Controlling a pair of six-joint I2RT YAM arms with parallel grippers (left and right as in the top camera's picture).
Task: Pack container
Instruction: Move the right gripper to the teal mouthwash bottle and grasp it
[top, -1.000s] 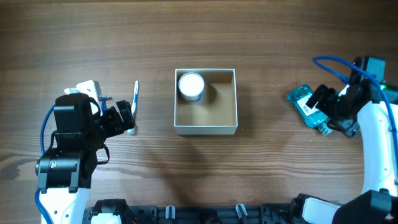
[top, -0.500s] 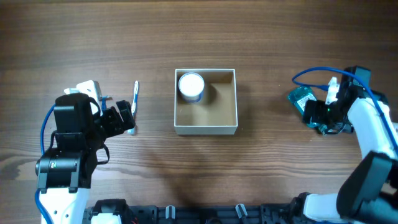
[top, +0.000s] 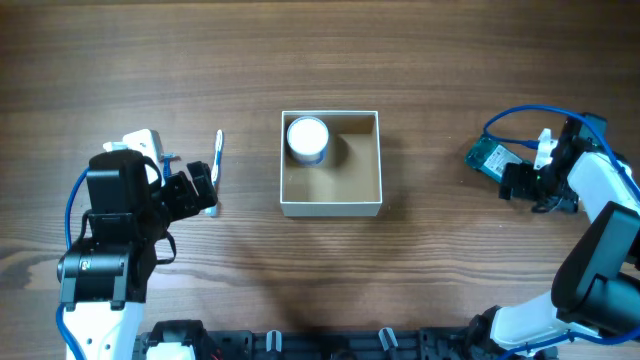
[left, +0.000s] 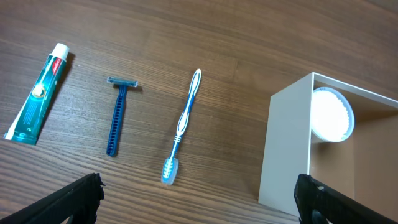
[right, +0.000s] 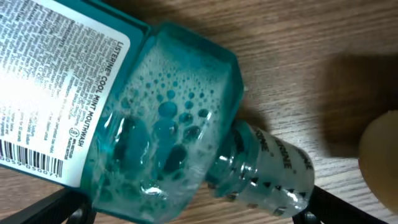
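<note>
The container is a square white cardboard box with a tan inside, at the table's middle; its near wall shows in the left wrist view. A small round white jar stands in its far left corner. A teal mouthwash bottle lies on its side at the right. My right gripper is low over it, open, with one finger by the bottle's body and the other just past its cap end. My left gripper is open and empty, left of the container.
A blue-and-white toothbrush, a blue razor and a teal toothpaste tube lie side by side left of the container. The toothbrush also shows from above. A blurred pale thing is beside the bottle cap.
My right arm has swung round and come down over the mouthwash bottle, so its fingers now are low by its body and cap end. The left arm and the other things have not moved.
</note>
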